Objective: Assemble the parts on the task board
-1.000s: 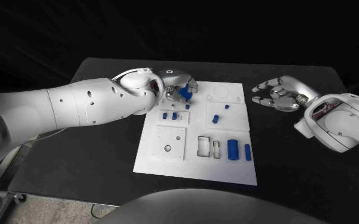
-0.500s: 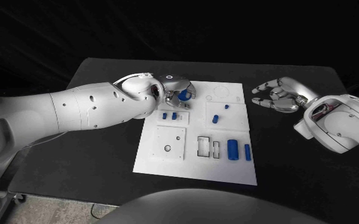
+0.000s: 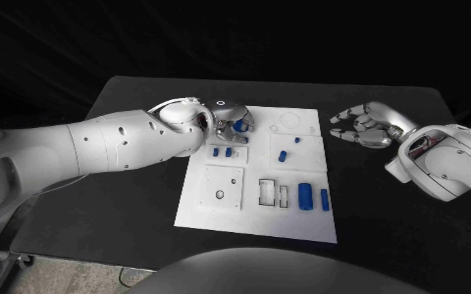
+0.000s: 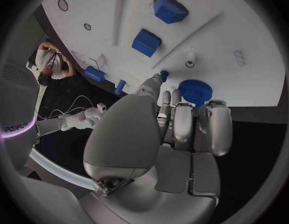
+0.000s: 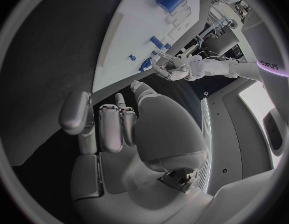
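1. Here the left arm (image 3: 118,145) reaches in across the table (image 3: 128,219) from the left edge, its white forearm slanting toward the far left corner of the task board (image 3: 257,222).
2. The left hand (image 3: 228,120) sits over that far left corner with its fingers (image 4: 181,127) pointing at the board, bunched close side by side.
3. A blue gear (image 4: 195,91), round with a toothed rim, lies right at those fingertips in the left wrist view; in the head view a blue piece (image 3: 239,125) shows in the same hand. The fingers are closed around it, so the hand appears to hold it, though the exact contact is hard to see.
4. The right arm (image 3: 442,161) comes in from the right edge and stops off the board, over the black table.
5. The right hand (image 3: 361,125) hovers beside the board's far right edge, fingers apart and loosely curled, holding nothing.
6. On the board, two small blue blocks (image 3: 222,152) stand side by side just nearer than the left hand.
7. A small blue peg (image 3: 282,156) stands near the board's middle.
8. A blue cylinder (image 3: 305,196) and a thinner blue bar (image 3: 325,199) lie side by side toward the near right part of the board.
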Available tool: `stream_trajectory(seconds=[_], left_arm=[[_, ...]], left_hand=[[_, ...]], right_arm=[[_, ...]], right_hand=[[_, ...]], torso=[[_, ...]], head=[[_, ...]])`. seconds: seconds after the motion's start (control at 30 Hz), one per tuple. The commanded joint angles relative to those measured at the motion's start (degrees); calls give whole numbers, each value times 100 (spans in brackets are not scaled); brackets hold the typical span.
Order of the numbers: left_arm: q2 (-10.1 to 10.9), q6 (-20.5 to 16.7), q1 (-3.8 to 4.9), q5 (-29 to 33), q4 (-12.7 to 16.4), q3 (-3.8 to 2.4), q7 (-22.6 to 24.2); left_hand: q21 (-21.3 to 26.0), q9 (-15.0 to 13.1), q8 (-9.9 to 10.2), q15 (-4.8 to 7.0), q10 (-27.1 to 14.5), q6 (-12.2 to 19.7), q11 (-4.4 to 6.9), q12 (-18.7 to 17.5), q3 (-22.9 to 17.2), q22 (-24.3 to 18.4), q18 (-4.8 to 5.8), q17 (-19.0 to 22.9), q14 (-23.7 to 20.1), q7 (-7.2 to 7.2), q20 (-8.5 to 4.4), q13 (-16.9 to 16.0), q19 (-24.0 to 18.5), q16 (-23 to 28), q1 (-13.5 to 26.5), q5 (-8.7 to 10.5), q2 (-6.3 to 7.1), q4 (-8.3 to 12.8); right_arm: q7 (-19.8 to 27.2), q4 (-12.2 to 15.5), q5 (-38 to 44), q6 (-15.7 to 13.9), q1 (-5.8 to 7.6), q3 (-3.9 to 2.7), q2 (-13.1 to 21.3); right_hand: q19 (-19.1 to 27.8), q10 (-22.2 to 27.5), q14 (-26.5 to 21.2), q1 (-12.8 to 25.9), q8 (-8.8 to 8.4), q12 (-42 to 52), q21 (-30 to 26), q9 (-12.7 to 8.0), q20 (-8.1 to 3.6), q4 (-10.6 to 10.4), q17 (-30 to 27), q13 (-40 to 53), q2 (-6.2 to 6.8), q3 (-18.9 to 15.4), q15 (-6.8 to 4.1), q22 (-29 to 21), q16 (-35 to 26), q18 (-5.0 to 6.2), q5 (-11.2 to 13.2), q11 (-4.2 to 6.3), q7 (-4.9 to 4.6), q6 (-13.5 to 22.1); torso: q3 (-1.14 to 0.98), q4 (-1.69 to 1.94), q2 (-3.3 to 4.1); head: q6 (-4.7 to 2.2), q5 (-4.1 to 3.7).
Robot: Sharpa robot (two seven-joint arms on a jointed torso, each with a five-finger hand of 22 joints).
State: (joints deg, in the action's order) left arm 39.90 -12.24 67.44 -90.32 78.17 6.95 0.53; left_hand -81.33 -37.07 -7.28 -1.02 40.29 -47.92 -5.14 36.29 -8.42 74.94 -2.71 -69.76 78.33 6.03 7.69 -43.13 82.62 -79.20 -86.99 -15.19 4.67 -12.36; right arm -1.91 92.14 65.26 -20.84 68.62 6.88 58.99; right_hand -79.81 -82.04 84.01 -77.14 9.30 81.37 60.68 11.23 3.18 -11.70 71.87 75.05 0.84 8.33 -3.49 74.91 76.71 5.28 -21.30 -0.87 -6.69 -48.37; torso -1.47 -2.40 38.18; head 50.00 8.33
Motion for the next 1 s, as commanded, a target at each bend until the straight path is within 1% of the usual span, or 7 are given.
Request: stream_trajectory(seconds=[0.03, 0.2, 0.4, 0.5, 0.67, 0.73, 1.0], left_arm=[[-34, 105, -34, -39, -14, -1, 68], [-69, 109, -64, -39, -42, -2, 91], [-104, 127, -80, -39, -62, -2, 115], [-116, 132, -86, -39, -71, -2, 124], [-127, 109, -95, -42, -89, -2, 130], [-128, 96, -97, -50, -94, -2, 126], [-135, 119, -108, -89, -120, -2, 101]], left_hand=[[35, 41, -26, 7, 94, -35, 9, 4, -91, 1175, 18, 21, -45, -6, -30, 55, -8, 12, -76, -99, 3, 10], [28, 73, -41, 18, 171, -62, 29, -20, -163, 1177, 20, 47, -50, -2, -44, 119, -1, 15, -91, -170, 6, 18], [30, 87, -61, 24, 209, -94, 39, -43, -199, 1176, 19, 59, -50, 0, -51, 162, -3, 15, -90, -186, 18, 21], [25, 98, -101, 34, 275, -156, 58, -62, -251, 1178, 20, 73, -50, 6, -60, 215, 2, 13, -95, -201, 22, 31], [-1, 101, -196, 69, 429, -314, 113, -71, -348, 1187, 26, 55, -18, 19, -86, 294, 24, -14, -123, -213, 11, 67], [39, 109, -230, 85, 512, -380, 143, -105, -405, 1173, 15, 39, 5, 22, -102, 354, -9, -33, -142, -212, 0, 84], [16, 152, -316, 121, 814, -580, 191, -258, -573, 1182, 23, 37, 49, 20, -141, 588, 13, -63, -176, -205, 9, 153]], right_arm=[[23, -7, -14, 95, -6, -1, -3], [17, -13, -16, 108, -9, -1, -5], [11, -15, -17, 116, -13, -1, -7], [9, -17, -17, 119, -14, -1, -9], [6, -23, -17, 125, -16, -1, -12], [5, -25, -17, 127, -16, -1, -13], [-9, -32, -18, 150, -17, -1, -18]], right_hand=[[11, 32, 154, 8, 11, -6, -24, -8, 2, 1, -9, 368, 47, 36, 44, 572, -7, 52, -33, 4, 6, -24], [11, 32, 154, 8, 11, -6, -24, -8, 2, 1, -9, 368, 47, 36, 44, 572, -7, 52, -33, 4, 6, -24], [11, 32, 154, 8, 11, -6, -24, -8, 2, 1, -9, 368, 47, 36, 44, 572, -7, 52, -33, 4, 6, -24], [11, 32, 154, 8, 11, -6, -24, -8, 2, 1, -9, 368, 47, 36, 44, 572, -7, 52, -33, 4, 6, -24], [15, 37, 150, 6, 8, -11, -37, -11, 2, 1, -21, 361, 48, 41, 45, 569, -16, 54, -37, 4, 5, -22], [18, 39, 149, 6, 8, -13, -45, -11, 2, 2, -25, 358, 48, 42, 45, 566, -19, 55, -38, 3, 5, -22], [21, 43, 148, 4, 7, -17, -55, -12, 2, 2, -30, 354, 46, 45, 46, 564, -23, 57, -40, 2, 5, -23]], torso=[[1, 0, 1], [1, -2, 0], [1, -3, 2], [0, 1, 0], [-3, -1, 0], [-3, 0, 1], [3, -8, 2]], head=[[0, 3], [0, 4], [0, 11], [0, 8], [0, 11], [0, 9], [0, 8]])
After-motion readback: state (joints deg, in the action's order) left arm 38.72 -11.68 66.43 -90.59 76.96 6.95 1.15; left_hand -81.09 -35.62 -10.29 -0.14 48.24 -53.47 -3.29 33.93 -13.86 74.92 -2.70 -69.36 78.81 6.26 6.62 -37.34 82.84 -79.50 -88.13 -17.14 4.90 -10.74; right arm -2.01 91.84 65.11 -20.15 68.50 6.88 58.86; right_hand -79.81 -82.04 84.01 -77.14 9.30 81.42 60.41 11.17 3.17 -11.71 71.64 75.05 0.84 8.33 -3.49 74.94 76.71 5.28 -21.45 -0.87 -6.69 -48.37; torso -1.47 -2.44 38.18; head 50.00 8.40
